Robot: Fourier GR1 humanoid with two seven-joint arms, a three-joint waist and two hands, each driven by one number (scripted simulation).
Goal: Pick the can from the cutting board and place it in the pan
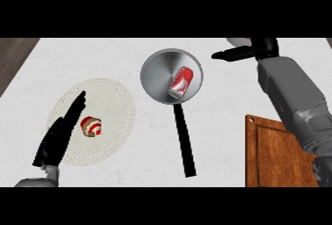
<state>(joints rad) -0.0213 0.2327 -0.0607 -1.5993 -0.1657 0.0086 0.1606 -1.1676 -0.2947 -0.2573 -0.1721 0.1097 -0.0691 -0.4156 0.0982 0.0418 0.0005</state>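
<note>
**Can lying in the pan, both robot hands empty**

The white counter (214, 145) carried everything, and the pan served as the landmark for what lay on it. Largest after the counter was the right grey forearm (295, 101), which ran up the side to the right of the pan. The wooden cutting board (279, 154) lay below and to the right of the pan, partly under that forearm, with no can on it. A round pale placemat (113, 94) sat to the left of the pan, a little lower. The pan (159, 66) itself was a grey metal disc with a long black handle (184, 140) that pointed down and away from its bowl. The left robot hand (62, 134) stood over the placemat, left of the pan, fingers straight and together, holding nothing. The right robot hand (243, 50) was just right of the pan's upper rim, apart from it, fingers extended toward the pan and empty. The red can (182, 83) lay on its side inside the pan, tilted, toward the right part of the bowl. A small red and white object (91, 126) rested on the placemat, left of the pan's handle.
</note>
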